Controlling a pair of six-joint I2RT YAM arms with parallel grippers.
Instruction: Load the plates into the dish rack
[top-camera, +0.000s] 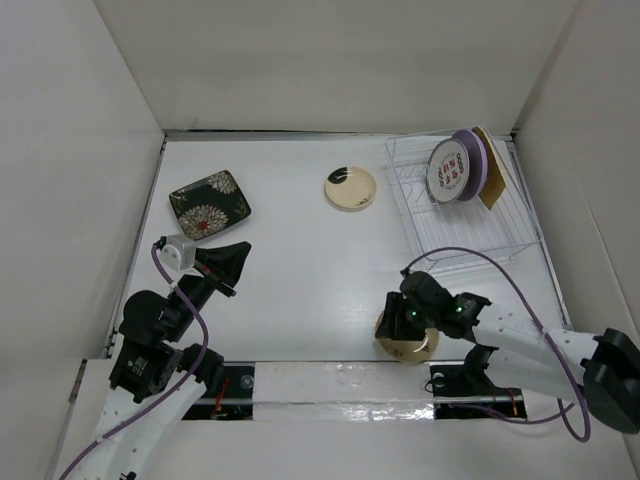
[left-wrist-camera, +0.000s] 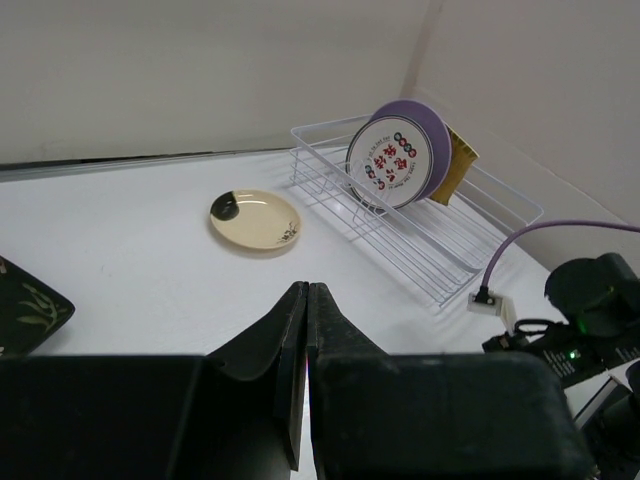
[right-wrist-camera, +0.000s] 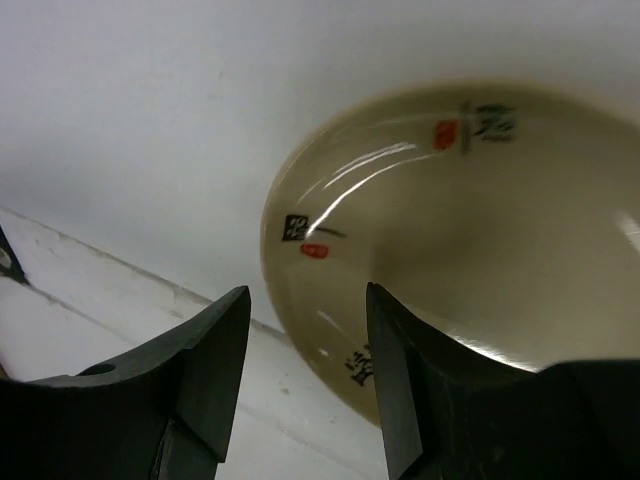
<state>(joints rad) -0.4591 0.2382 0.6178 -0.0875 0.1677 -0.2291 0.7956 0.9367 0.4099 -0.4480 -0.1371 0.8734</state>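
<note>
The white wire dish rack (top-camera: 470, 235) stands at the back right and holds the red-patterned round plate (top-camera: 449, 171), the lilac plate (top-camera: 473, 160) and a yellow square plate (top-camera: 492, 170) upright. The black floral square plate (top-camera: 209, 203) and the cream plate with a dark mark (top-camera: 351, 188) lie flat on the table. The tan round plate (top-camera: 406, 342) lies at the near edge. My right gripper (top-camera: 408, 318) is open over it, jaws straddling the plate's rim (right-wrist-camera: 330, 300). My left gripper (top-camera: 232, 262) is shut and empty, near the black plate.
White walls (top-camera: 90, 150) enclose the table on three sides. A taped strip (top-camera: 340, 380) runs along the near edge between the arm bases. A purple cable (top-camera: 480, 255) loops from the right arm close to the rack's front.
</note>
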